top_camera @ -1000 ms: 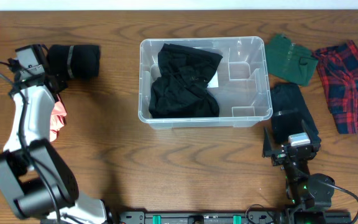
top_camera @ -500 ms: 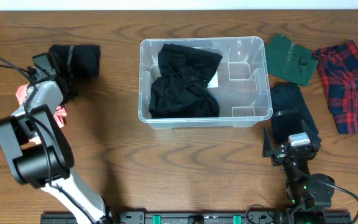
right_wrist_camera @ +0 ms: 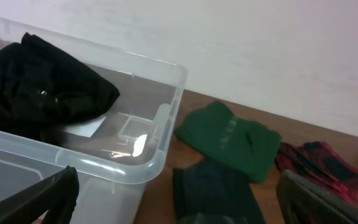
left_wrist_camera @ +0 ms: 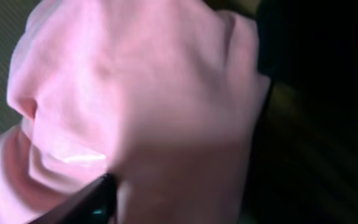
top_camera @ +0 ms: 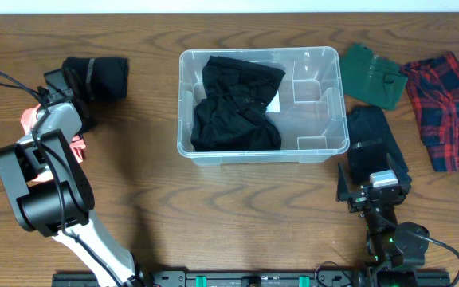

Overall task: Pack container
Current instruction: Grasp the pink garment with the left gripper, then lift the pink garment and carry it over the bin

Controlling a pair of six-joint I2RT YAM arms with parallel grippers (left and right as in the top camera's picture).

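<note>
The clear plastic container (top_camera: 309,119) stands mid-table with a black garment (top_camera: 233,104) in its left half; both also show in the right wrist view (right_wrist_camera: 160,118). My left gripper (top_camera: 52,96) is at the far left, low over a pink garment (top_camera: 27,119) beside a rolled black garment (top_camera: 94,77). In the left wrist view the pink cloth (left_wrist_camera: 135,93) fills the frame. Only one dark fingertip (left_wrist_camera: 101,196) shows against it, so the jaws cannot be judged. My right gripper (top_camera: 373,190) is open and empty near the front right, its fingers wide apart (right_wrist_camera: 179,199).
A dark folded garment (top_camera: 373,135) lies right of the container, just ahead of my right gripper. A green garment (top_camera: 373,76) and a red plaid shirt (top_camera: 449,108) lie at the back right. The cable of the left arm trails off the left edge.
Since a second ago the left arm has folded in and dropped low toward the pink garment by the black roll; it has barely moved in the last half second. The right arm is still.
</note>
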